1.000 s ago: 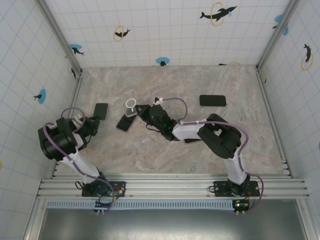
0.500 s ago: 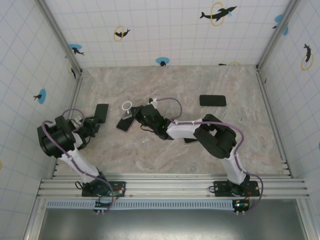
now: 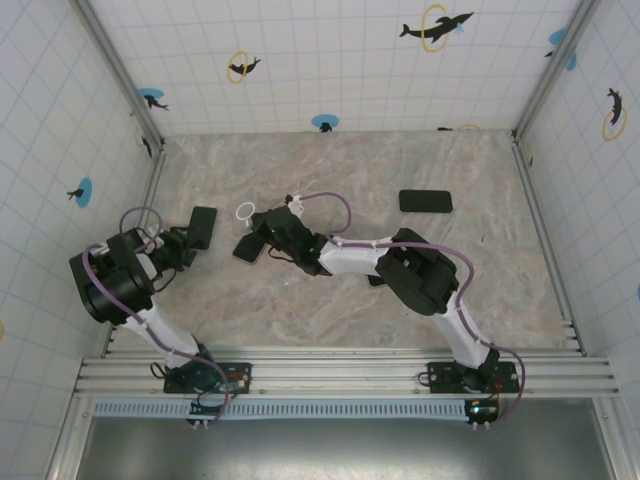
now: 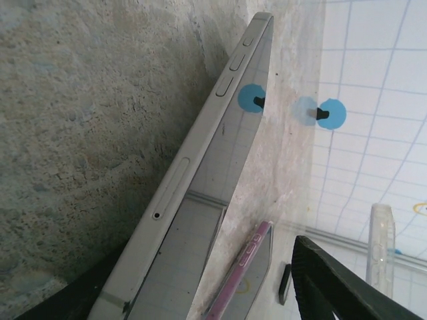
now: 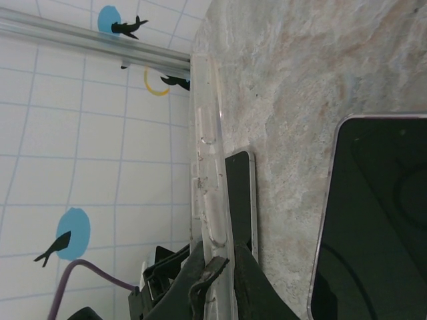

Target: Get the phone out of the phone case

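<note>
Over on the left side of the table [image 3: 300,300], the silver-edged phone [image 4: 213,173] looks to be lying flat and bare, so I'd say the main job is basically done. The left claw [image 3: 187,241] has its fingers spread on either side of the phone's near end, and the wrist view shows a clear gap on one side. The right claw [image 5: 215,270] is pinching the clear phone case [image 5: 208,153] by its thin side wall. It holds the case up roughly flat, empty, between the silver phone and a second, pink-edged phone [image 5: 373,220].

Stuff I'd worry about from here:

- The left claw backing out crooked. Its fingers straddle the phone, so any sideways drift could let a finger catch the edge and drag or spin the phone toward the wall.
- The case grip. It's on a skinny, bendy, slick strip, so the case could twist or slide out and land on the pink-edged phone just beside it. It's held clear of the table.
- The right arm is stretched far across, and the two claws are near each other. Moving both at once could mean a bump.

The third dark phone [image 3: 425,201] sits well apart, so no trouble there.
</note>
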You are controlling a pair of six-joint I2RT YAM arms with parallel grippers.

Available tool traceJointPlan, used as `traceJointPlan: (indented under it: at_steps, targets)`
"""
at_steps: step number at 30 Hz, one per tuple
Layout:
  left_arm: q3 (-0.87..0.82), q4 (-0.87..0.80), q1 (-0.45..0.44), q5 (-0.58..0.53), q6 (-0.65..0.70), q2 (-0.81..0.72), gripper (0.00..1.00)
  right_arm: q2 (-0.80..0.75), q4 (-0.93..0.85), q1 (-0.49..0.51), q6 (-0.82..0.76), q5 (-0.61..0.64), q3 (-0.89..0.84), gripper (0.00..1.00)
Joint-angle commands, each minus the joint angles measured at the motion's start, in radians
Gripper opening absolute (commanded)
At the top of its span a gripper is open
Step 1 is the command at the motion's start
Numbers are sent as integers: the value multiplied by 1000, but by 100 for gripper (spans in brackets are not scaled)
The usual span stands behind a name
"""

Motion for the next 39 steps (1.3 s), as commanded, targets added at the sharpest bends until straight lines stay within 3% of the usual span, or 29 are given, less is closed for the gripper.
traceJointPlan:
  at_steps: [1,11,28,39]
  targets:
    - [-4,-237,13,-137,93,20,63,53,-121,15,-16,65,111,5]
    - [18,-385,16,-241,169,17,65,171,-323,42,-67,151,319,6]
    - [68,-577,19,-481,283,-25,67,226,-309,52,-70,149,358,6]
    - [50,-612,20,-513,306,-56,68,294,-320,64,-64,175,435,7]
